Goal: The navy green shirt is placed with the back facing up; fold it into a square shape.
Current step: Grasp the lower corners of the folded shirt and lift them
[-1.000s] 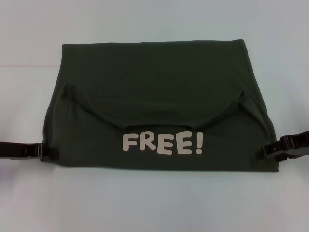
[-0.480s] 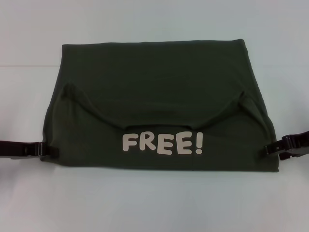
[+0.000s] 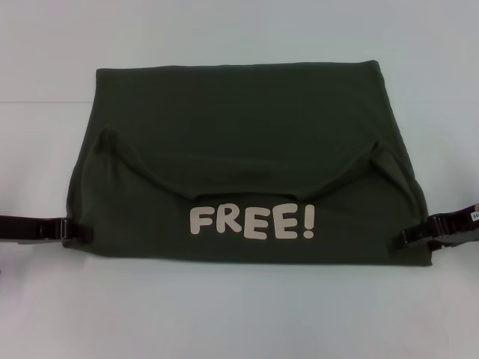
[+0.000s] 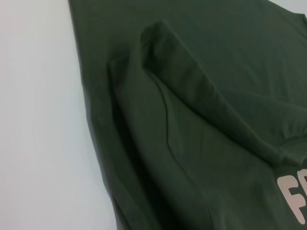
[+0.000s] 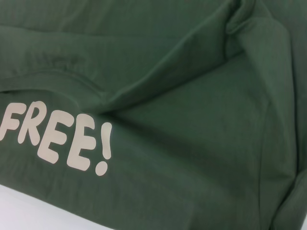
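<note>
Head view showed the dark olive-green fabric shirt (image 3: 239,157) folded on the white desk (image 3: 239,314); left gripper (image 3: 75,232) and right gripper (image 3: 410,236) fingers pinched its side edges.

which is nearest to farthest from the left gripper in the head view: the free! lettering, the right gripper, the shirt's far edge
From the left gripper, at the navy green shirt's left edge:
1. FREE! lettering, centre, near fold.
2. Shirt's far edge, top.
3. Right gripper, opposite side.
</note>
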`<state>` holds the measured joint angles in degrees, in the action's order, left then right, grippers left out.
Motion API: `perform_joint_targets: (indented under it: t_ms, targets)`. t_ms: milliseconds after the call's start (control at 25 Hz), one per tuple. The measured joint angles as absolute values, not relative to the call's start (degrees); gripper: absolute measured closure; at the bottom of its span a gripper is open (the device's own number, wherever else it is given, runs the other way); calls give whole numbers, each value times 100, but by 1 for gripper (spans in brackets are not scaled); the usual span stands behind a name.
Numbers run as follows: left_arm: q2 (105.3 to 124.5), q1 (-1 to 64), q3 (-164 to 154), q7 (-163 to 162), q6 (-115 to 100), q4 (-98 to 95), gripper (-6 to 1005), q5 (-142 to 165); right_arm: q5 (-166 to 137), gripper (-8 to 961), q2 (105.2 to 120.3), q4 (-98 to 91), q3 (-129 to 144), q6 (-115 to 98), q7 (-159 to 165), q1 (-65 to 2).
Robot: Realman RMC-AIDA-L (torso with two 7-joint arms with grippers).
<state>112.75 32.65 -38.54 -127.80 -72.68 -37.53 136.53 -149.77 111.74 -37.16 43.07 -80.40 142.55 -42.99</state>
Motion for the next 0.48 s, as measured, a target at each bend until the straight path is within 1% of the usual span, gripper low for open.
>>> perform_joint_targets:
  t_ms: [480]
  targets:
    - [11277, 3289, -3832, -12789, -7268, -3753, 972, 13652, -14961, 230, 11243, -3718, 4306, -8039, 14260, -4317]
